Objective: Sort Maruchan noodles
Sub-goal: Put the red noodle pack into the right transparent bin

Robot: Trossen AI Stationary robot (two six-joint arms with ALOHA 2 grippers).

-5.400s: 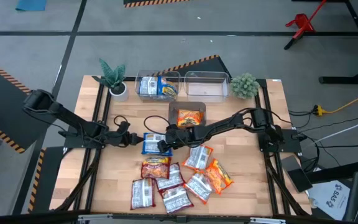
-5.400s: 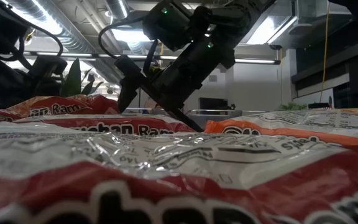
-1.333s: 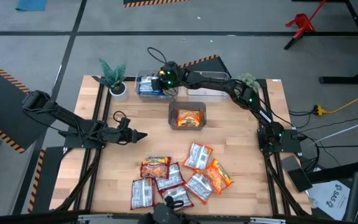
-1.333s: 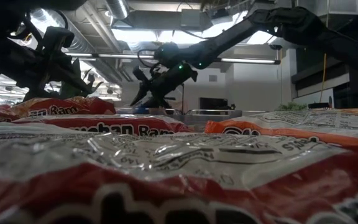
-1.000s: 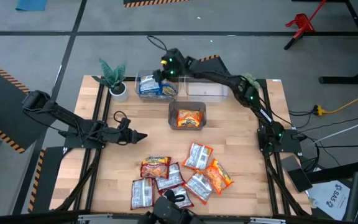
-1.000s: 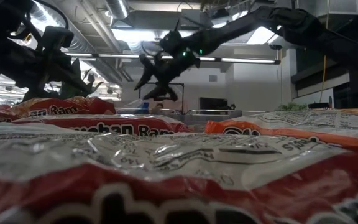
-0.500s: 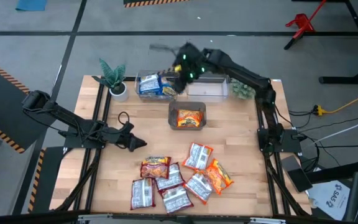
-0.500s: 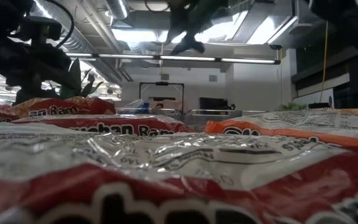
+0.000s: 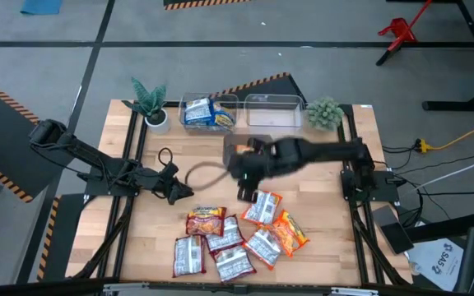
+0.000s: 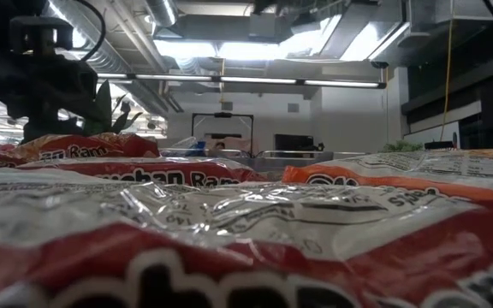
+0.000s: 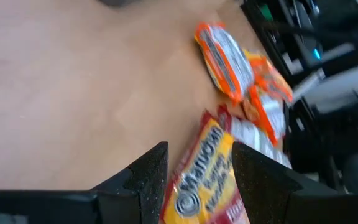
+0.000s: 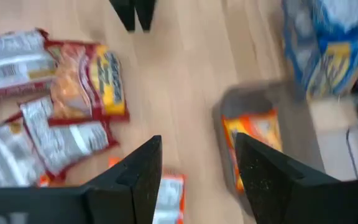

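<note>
With the right gripper [image 9: 246, 191] open and empty above the packet pile [image 9: 239, 237], centre its fingers over one packet's edge; the left gripper [image 9: 184, 191] waits open nearby.

Seven Maruchan noodles [image 9: 239, 239] packets lay loose in a cluster on the wooden table [image 9: 319, 238]: four dark red and three orange, as far as the colours could be told. One orange packet [image 9: 251, 154] sat in the single dark grey tray [image 9: 229, 141]. Two clear bins [image 9: 271, 113] stood side by side, one holding blue-white packets [image 9: 206, 114] too bunched to count. Two small plants [image 9: 322, 113] stood there
</note>
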